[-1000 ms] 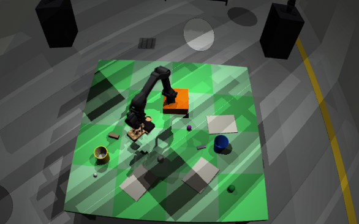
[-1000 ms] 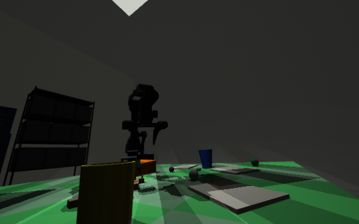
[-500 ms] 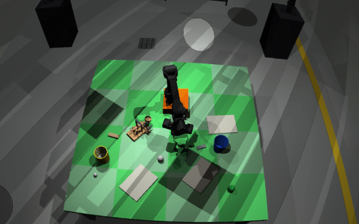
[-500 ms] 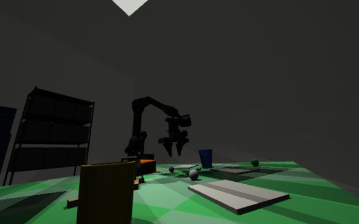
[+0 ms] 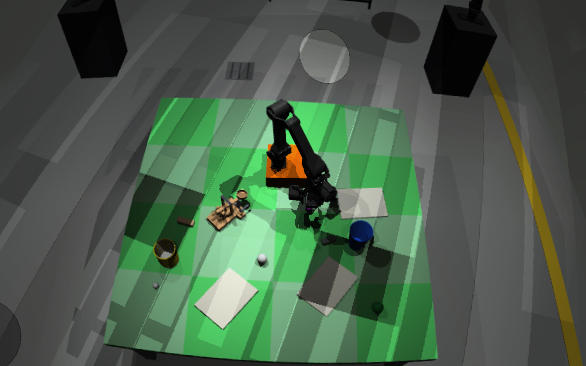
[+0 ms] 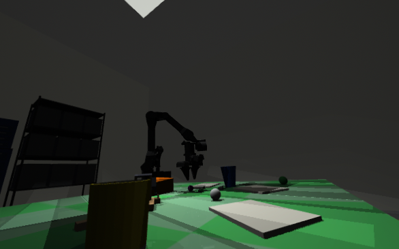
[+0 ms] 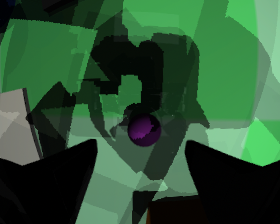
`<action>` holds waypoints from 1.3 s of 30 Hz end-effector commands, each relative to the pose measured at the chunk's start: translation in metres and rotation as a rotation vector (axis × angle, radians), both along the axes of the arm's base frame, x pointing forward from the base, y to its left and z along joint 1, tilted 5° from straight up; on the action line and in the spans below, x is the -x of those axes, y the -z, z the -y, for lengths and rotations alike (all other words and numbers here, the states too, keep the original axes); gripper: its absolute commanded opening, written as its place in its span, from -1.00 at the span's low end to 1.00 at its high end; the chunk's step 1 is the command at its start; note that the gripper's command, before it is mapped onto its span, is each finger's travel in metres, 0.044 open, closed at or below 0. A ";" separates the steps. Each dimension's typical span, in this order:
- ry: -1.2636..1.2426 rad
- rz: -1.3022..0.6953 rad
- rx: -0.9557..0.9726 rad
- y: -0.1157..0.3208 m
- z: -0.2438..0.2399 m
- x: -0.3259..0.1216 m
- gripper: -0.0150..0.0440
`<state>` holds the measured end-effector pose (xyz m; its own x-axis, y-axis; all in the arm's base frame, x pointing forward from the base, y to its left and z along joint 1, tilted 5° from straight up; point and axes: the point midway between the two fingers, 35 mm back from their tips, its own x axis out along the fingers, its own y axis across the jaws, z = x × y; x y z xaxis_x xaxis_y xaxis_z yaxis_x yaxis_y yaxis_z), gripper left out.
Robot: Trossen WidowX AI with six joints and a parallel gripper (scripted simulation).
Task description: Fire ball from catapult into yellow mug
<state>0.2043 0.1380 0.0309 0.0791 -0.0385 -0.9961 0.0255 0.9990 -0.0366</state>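
Note:
A small purple ball (image 7: 144,129) (image 6: 190,188) lies on the green table; the arm mostly hides it in the top view. My gripper (image 7: 141,147) (image 6: 191,178) is open and empty, pointing down above the ball. In the wrist view the ball shows between the fingertips sideways, slightly beyond them. The wooden catapult (image 5: 218,221) stands left of the arm in the top view, its round cup at the upper-right end and its base running to the lower left; the mug mostly hides it in the exterior view. The yellow mug (image 5: 166,255) (image 6: 118,218) stands upright at the left.
A blue mug (image 5: 361,234) (image 6: 229,177) stands at the right. A larger grey-white ball (image 5: 261,259) (image 6: 215,194), a green ball (image 5: 377,307) (image 6: 282,180) and a tiny grey ball (image 5: 156,285) lie about. A brown block (image 5: 185,221) lies left of the catapult. Flat pale panels (image 5: 226,298) (image 6: 264,216) lie on the table.

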 end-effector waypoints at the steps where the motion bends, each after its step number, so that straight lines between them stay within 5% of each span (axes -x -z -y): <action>1: 0.004 -0.009 0.012 0.012 0.003 0.003 0.53; 30: 0.004 -0.009 0.012 0.051 0.006 0.001 0.53; 35: 0.004 -0.009 0.012 0.051 0.006 0.001 0.08; 39: 0.004 -0.009 0.012 0.051 0.006 0.001 -0.01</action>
<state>0.2040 0.1337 -0.0191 0.0710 -0.0462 -0.9964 0.0346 0.9984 -0.0438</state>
